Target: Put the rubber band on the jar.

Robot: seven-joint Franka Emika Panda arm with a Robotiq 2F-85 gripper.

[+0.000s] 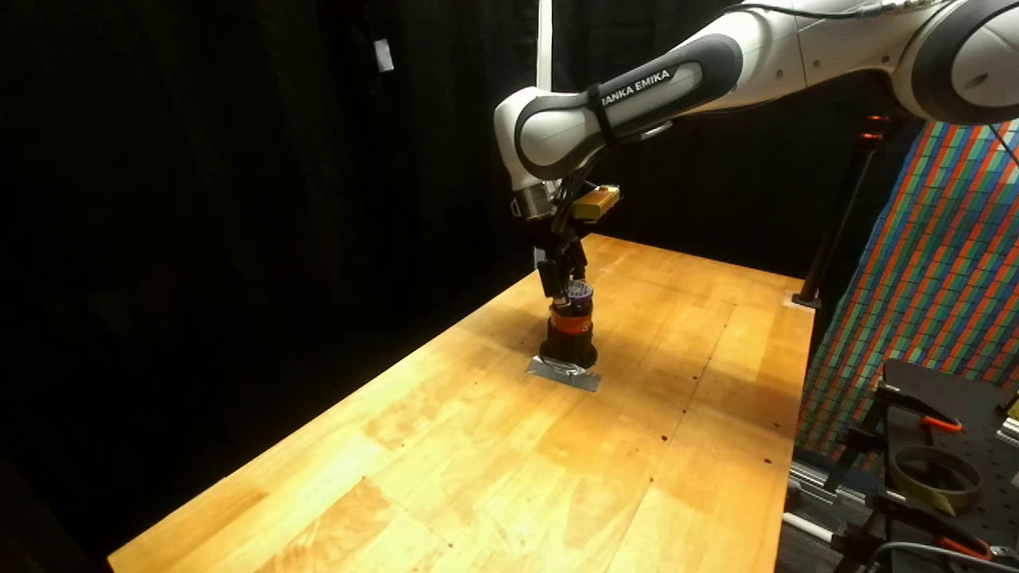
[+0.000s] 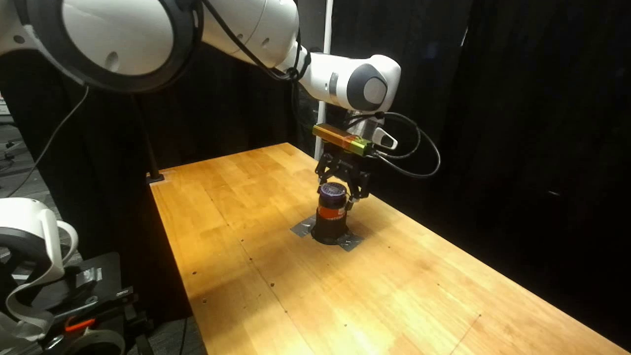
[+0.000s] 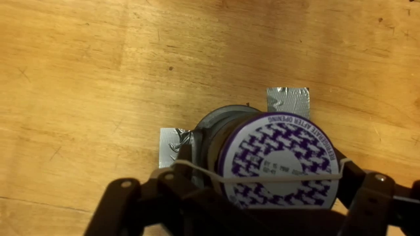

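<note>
The rubber band (image 3: 282, 179) is seen in the wrist view drawn across the patterned lid (image 3: 280, 160) of the jar (image 2: 332, 209); it bends at the lid's rim, so contact there is judged likely. It is not yet seated around the jar's side; a second strand cannot be made out. The fingers (image 2: 364, 190) are parted, one on either side of the jar, with the band stretched between them; the jar itself is not gripped. The jar is found upright in a black base (image 2: 329, 232), which is secured to the desk (image 1: 493, 461) by grey tape (image 3: 288, 100).

The step in hand is judged to be the passing of the loop over the lid. The spread should be kept wide, so that tension is not lost with the band lying across the top. The visible strand should be worked past the rim before lowering is attempted, and descent should be made level. Release should be deferred until both strands are confirmed below the lid.
</note>
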